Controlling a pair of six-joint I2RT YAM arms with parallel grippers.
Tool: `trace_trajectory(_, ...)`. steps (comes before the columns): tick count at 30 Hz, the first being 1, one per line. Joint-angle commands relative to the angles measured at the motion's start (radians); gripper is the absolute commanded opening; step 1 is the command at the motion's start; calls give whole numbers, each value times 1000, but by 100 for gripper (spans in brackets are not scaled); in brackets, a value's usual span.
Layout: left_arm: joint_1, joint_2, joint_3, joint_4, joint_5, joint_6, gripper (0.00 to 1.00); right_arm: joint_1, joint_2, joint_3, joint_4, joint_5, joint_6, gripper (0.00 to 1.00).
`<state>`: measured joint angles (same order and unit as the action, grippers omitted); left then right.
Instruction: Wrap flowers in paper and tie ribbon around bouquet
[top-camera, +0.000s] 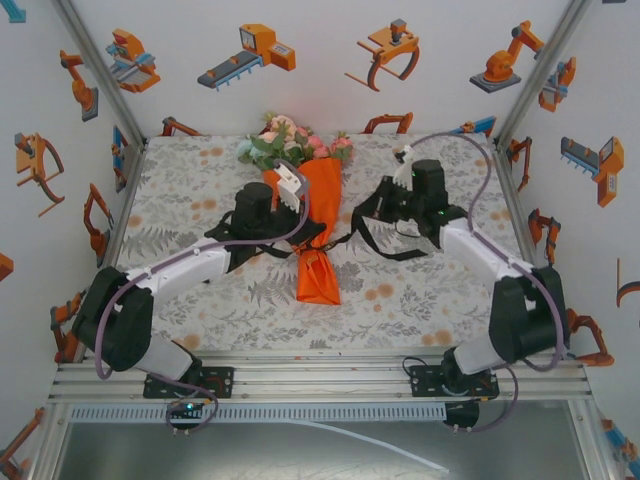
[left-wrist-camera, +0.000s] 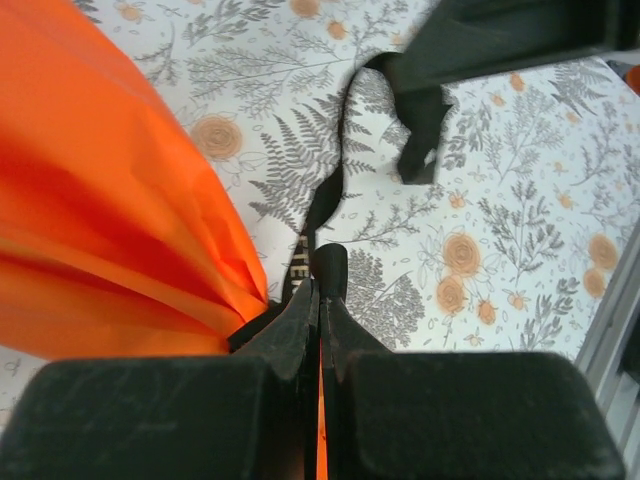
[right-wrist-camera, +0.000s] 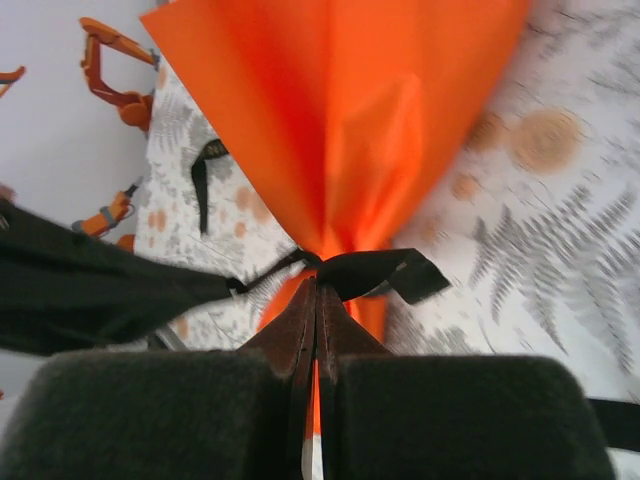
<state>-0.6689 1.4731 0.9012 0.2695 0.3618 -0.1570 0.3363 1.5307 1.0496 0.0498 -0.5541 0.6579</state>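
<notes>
1. I count one bouquet (top-camera: 320, 200), one black ribbon (left-wrist-camera: 325, 195) and two arms. The bouquet lies lengthways mid-worktop (top-camera: 190, 190), on a fern-and-blossom print.
2. From above I see the flowers (top-camera: 290, 145), pink, white and peach with green leaves. The wrist views give me the thin orange paper (left-wrist-camera: 100, 200), pleated where the ribbon cinches it.
3. Left gripper (left-wrist-camera: 320, 290): jaws drawn to a thin slit beside the lettered ribbon. I cannot tell if they pinch it.
4. Right gripper (right-wrist-camera: 317, 290): jaws clenched, tips on the ribbon, right of the knot.

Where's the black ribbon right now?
From the right wrist camera, the ribbon is wrapped round the pinched waist of the orange paper, at the middle of the table.
</notes>
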Motion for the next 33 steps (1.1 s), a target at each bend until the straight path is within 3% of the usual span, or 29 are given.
trace_trajectory(1, -15, -22, -32, 76, 37, -25, 6, 104, 124, 132, 18, -14, 57, 0)
trace_trajectory(4, -22, -28, -49, 101, 46, -35, 6, 200, 224, 234, 54, -7, 102, 2)
trace_trajectory(7, -27, -33, -58, 102, 39, -28, 6, 234, 276, 284, 151, -86, 185, 31)
trace_trajectory(9, -26, -33, -58, 83, 26, -16, 6, 220, 264, 285, 200, -113, 220, 41)
trace_trajectory(14, -27, -28, -65, 92, 0, -17, 5, 163, 165, 328, -121, 42, 15, 46)
trace_trajectory(20, -24, -18, -63, 140, -37, -54, 4, 70, 19, 134, -71, 36, -14, 46)
trace_trajectory(23, -14, -14, -44, 125, -89, -87, 4, 63, -57, -4, 28, 22, -93, 46)
trace_trajectory(27, -8, -13, -28, 84, -198, -138, 4, 118, -128, -211, 323, -18, -102, 49)
trace_trajectory(30, -6, -6, -8, 49, -201, -149, 4, 198, -131, -295, 497, 41, -176, 58)
trace_trajectory(33, -6, 0, 8, 28, -193, -158, 4, 224, -73, -322, 644, 66, -182, 61)
